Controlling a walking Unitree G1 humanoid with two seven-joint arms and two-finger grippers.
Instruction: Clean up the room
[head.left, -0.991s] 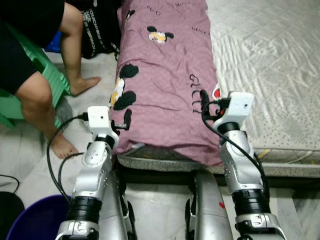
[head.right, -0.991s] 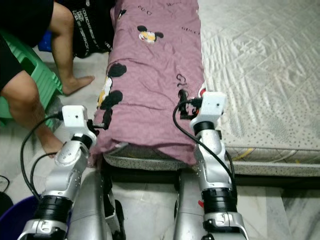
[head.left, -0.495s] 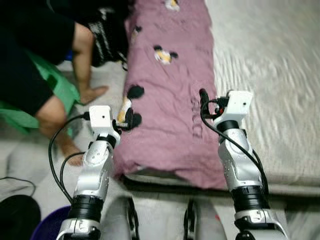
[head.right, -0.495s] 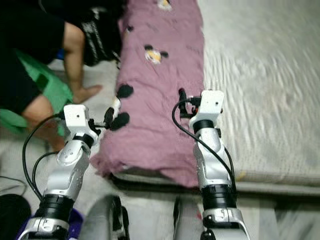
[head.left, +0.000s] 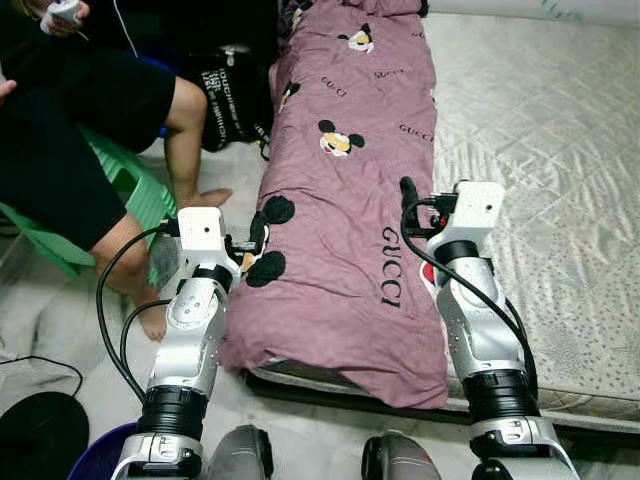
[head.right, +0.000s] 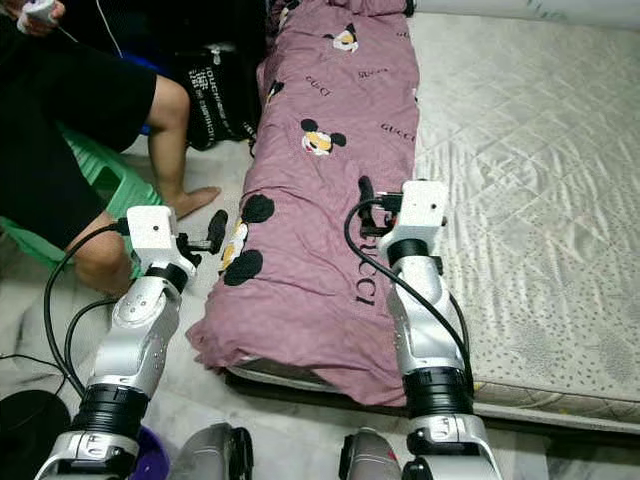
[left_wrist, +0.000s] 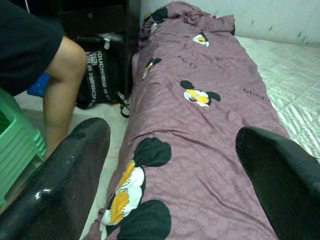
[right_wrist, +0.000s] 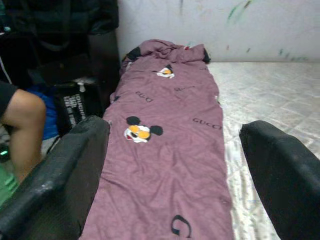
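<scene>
Blanket (head.left: 345, 225): matt purple printed cloth; mattress (head.left: 540, 160): quilted grey fabric with slight sheen; stool (head.left: 130, 190): green plastic

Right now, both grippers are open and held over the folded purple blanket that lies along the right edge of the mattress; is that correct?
Not quite: the purple blanket lies along the left edge of the mattress, as the left eye view shows. The left gripper and right gripper are indeed open over it.

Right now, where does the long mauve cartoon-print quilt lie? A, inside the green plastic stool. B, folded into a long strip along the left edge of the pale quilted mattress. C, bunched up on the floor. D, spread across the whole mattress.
B: the long mauve cartoon-print quilt runs lengthwise down the left edge of the pale quilted mattress, the rest of which is bare.
</scene>
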